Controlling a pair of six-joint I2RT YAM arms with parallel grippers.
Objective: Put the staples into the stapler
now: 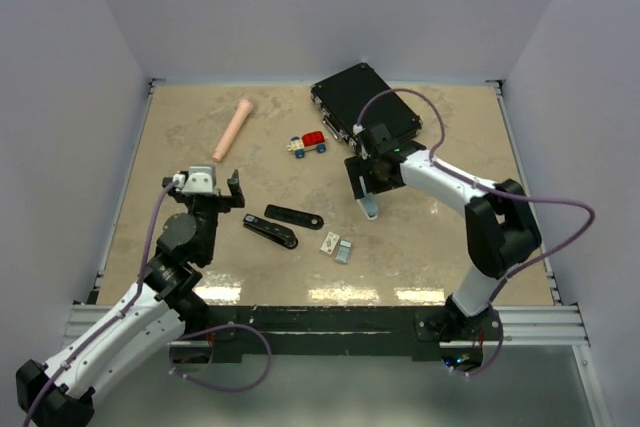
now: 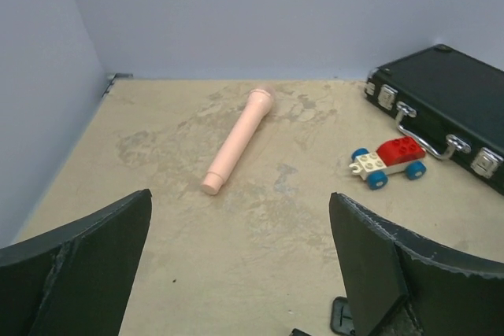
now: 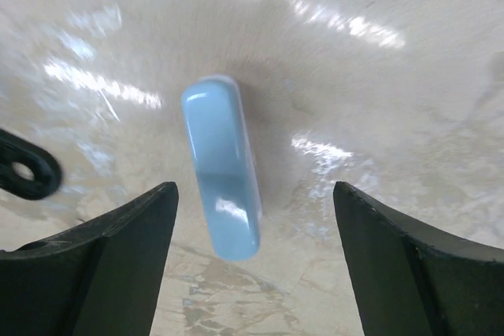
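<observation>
The staples (image 1: 344, 251) lie flat on the tabletop (image 1: 200, 147) just below the middle of the overhead frame, a small silvery-grey strip touching or just beside a tiny white cardboard box (image 1: 329, 243) on its left. Neither arm holds them.

To their left lies the black stapler (image 1: 293, 216), seen as two long black parts side by side, both slanting down to the right. I cannot tell whether the two parts are joined.

The right gripper (image 1: 370, 192) hangs right of centre, above and to the right of the staples. Its jaws are spread wide and grasp nothing. In the right wrist view (image 3: 253, 194) a light-blue oblong piece (image 3: 223, 179) sits between the fingers, touching neither.

The left gripper (image 1: 205, 195) is at centre left, near the stapler's left end, its jaws likewise released with nothing in them. In its wrist view (image 2: 240, 202) they frame bare tabletop.

Farther back are a pink cylinder (image 2: 236, 142) at upper centre, a small brick toy car (image 2: 388, 161) with blue wheels at right, and a closed black case (image 2: 449, 108) at the far right edge.
</observation>
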